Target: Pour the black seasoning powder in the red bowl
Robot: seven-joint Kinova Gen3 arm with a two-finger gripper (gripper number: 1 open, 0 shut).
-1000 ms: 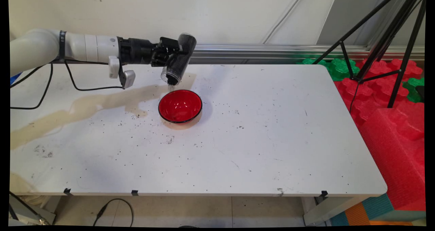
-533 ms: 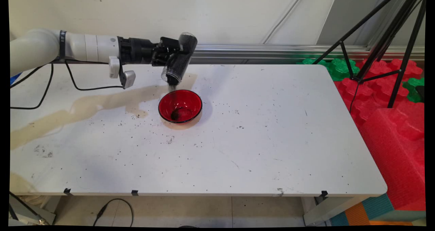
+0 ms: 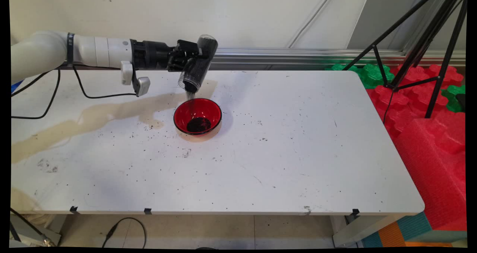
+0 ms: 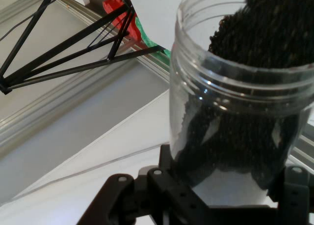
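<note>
**Q:** Since the earlier frames, what has changed?
**A:** Dark granules (image 3: pixel 198 124) now form a solid heap on the floor of the red bowl (image 3: pixel 197 116), which was bare a second ago and held only a thin smear half a second ago. The jar (image 3: pixel 197 63) has tipped slightly further, and the bowl has not shifted.

**Q:** How does the jar appear?
**A:** It is a clear plastic cylinder with a threaded, lidless neck. It is held tilted, mouth down and to the left in the main view, base raised toward the wall. Seen from the hand view, the jar (image 4: pixel 240 87) is still largely full of dark granular material, packed against the wall nearest the mouth.

**Q:** Where does it sit relative to the bowl?
**A:** Above the bowl's far rim, not touching it. A thin stream (image 3: pixel 191 101) falls from the mouth into the bowl. The bowl stands on the white table (image 3: pixel 298 152), left of centre, with loose specks scattered around it.

**Q:** What is the state of the gripper?
**A:** The gripper (image 3: pixel 193 55) reaches in horizontally from the left, its fingers clamped on the jar's body, one on each side.
</note>
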